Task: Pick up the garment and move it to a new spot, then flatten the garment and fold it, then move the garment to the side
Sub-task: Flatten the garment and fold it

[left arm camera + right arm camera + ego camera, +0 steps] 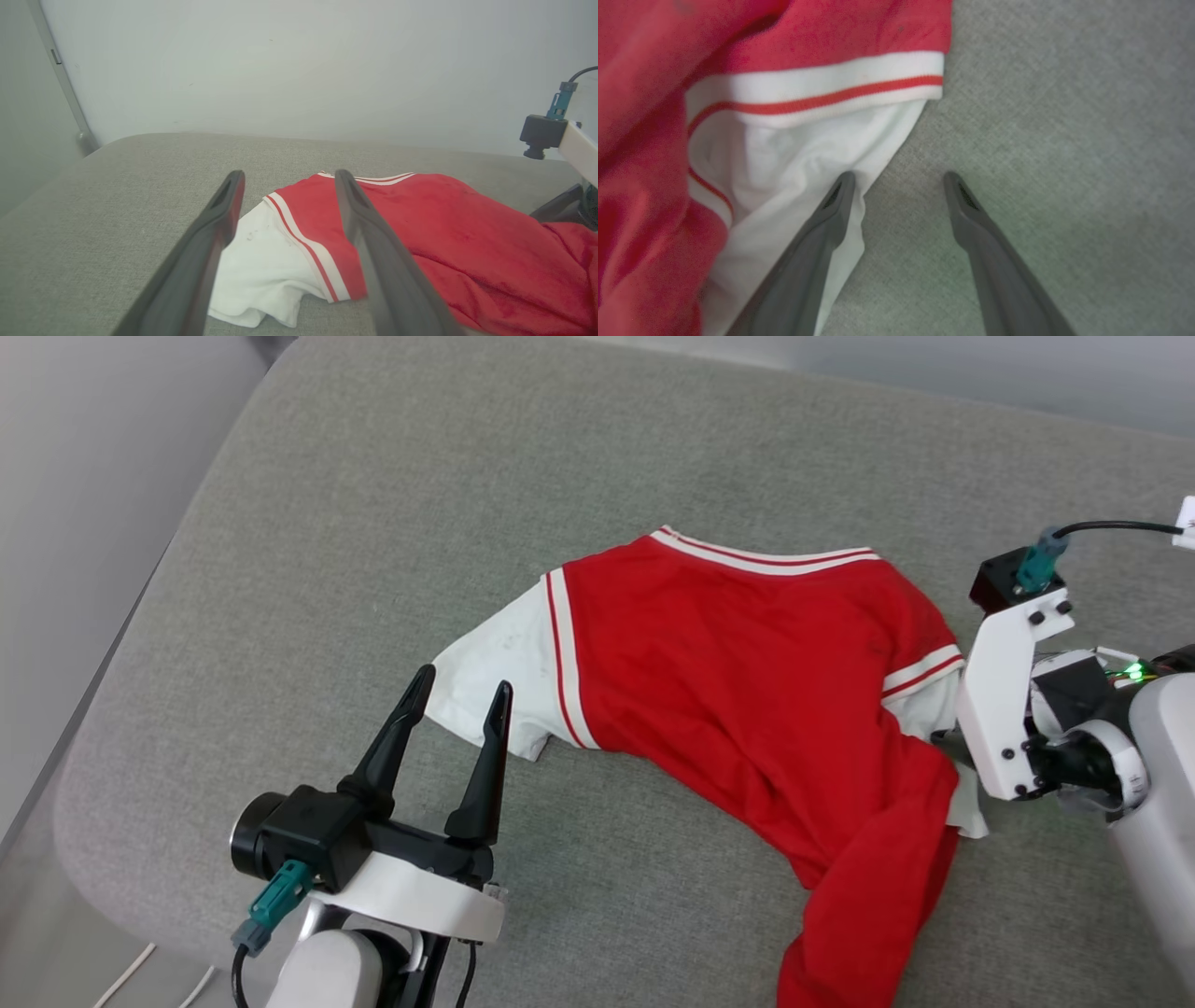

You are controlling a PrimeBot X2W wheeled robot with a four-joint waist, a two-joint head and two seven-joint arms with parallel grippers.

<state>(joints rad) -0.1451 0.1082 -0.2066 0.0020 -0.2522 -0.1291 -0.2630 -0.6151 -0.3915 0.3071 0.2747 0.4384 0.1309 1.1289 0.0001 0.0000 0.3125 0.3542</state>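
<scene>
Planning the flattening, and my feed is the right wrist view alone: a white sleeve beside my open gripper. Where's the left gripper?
Observer: The left gripper is open at the other white sleeve, on the opposite end of the garment.
Operator: Is the garment spread flat?
Observer: No. Its lower body trails bunched toward the robot, past the bottom edge of the head view.
Operator: Lettering up?
Observer: Only plain red shows on the upward side; no lettering is visible there.
</scene>
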